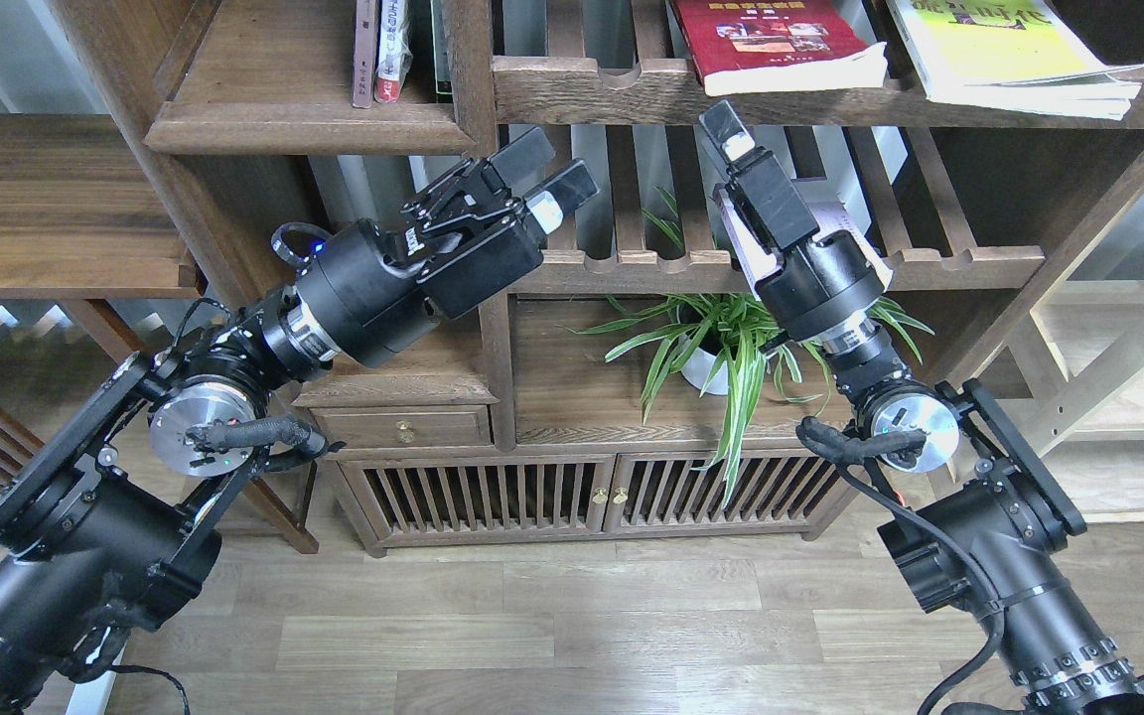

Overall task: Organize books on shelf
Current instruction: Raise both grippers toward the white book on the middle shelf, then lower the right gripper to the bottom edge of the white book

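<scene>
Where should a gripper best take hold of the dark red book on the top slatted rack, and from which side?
Grip the dark red book at its near edge, which juts out over the rack's front rail. It lies flat, cover up, so come from the front, one finger above, one below. The open left gripper looks free; the right gripper is open and empty too.
</scene>
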You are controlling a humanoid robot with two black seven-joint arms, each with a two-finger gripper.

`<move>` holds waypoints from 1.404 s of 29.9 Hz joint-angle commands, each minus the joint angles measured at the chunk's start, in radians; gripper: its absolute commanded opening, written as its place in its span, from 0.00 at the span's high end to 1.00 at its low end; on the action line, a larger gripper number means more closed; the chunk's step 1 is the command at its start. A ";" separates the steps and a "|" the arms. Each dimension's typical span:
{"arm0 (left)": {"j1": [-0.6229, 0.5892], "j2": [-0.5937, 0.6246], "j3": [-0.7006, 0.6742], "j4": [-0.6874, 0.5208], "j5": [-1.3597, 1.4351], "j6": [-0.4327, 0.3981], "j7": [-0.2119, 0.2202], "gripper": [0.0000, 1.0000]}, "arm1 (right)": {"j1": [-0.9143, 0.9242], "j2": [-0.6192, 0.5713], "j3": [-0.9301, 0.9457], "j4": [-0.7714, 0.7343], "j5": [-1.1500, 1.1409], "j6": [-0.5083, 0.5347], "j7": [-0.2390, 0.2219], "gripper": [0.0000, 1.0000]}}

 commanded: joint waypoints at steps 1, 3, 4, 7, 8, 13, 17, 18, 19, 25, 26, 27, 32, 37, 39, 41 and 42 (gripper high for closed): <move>0.001 -0.007 0.002 0.003 0.000 0.000 0.002 0.01 | 0.001 0.032 0.000 0.000 0.001 0.000 -0.001 0.00; 0.001 -0.009 0.002 0.005 0.000 0.000 0.003 0.01 | 0.002 0.054 0.000 0.000 0.001 0.000 0.001 0.00; 0.002 -0.009 0.001 0.005 0.000 0.000 0.002 0.01 | 0.005 0.062 0.000 0.000 0.001 0.000 -0.001 0.00; 0.001 -0.004 -0.001 0.002 -0.002 0.000 0.002 0.01 | 0.013 0.079 0.000 0.000 0.011 0.000 0.001 0.00; 0.002 -0.003 -0.002 0.000 -0.002 0.000 0.002 0.01 | 0.012 0.083 0.001 0.000 0.015 0.000 0.002 0.00; 0.002 0.002 -0.030 -0.008 -0.002 0.000 -0.001 0.01 | 0.012 0.083 0.017 -0.001 0.090 -0.045 0.004 0.00; 0.007 0.003 -0.054 -0.009 -0.002 0.000 -0.004 0.01 | 0.010 0.074 0.017 -0.001 0.142 -0.073 0.004 0.01; 0.009 0.005 -0.061 -0.009 -0.003 0.000 -0.006 0.01 | 0.005 0.074 0.017 -0.001 0.152 -0.075 0.004 0.01; 0.016 0.005 -0.065 -0.009 -0.003 0.000 -0.006 0.01 | 0.001 0.074 0.014 -0.001 0.162 -0.078 0.004 0.02; 0.067 0.003 -0.096 -0.012 -0.011 0.000 -0.006 0.01 | -0.054 0.074 0.017 -0.001 0.276 -0.108 0.007 0.06; 0.074 0.003 -0.103 -0.012 -0.013 0.000 -0.006 0.01 | -0.076 0.071 0.017 -0.001 0.284 -0.108 0.007 0.05; 0.076 0.003 -0.108 -0.011 -0.013 0.000 -0.006 0.01 | -0.093 0.069 0.017 -0.001 0.285 -0.107 0.007 0.05; 0.076 -0.007 -0.120 -0.011 -0.017 0.000 -0.009 0.01 | -0.134 0.062 0.017 -0.003 0.287 -0.113 0.007 0.05; 0.059 -0.020 -0.125 -0.011 -0.046 0.000 -0.006 0.01 | -0.172 0.057 0.018 -0.009 0.343 -0.195 0.008 0.05; 0.056 -0.018 -0.127 -0.009 -0.046 0.000 -0.006 0.01 | -0.182 0.050 0.021 -0.009 0.383 -0.246 0.011 0.05; 0.056 -0.018 -0.130 -0.008 -0.048 0.000 -0.006 0.01 | -0.195 0.046 0.032 -0.009 0.412 -0.289 0.011 0.05; 0.056 -0.018 -0.130 -0.008 -0.051 0.000 -0.006 0.01 | -0.205 0.045 0.037 -0.009 0.419 -0.301 0.011 0.05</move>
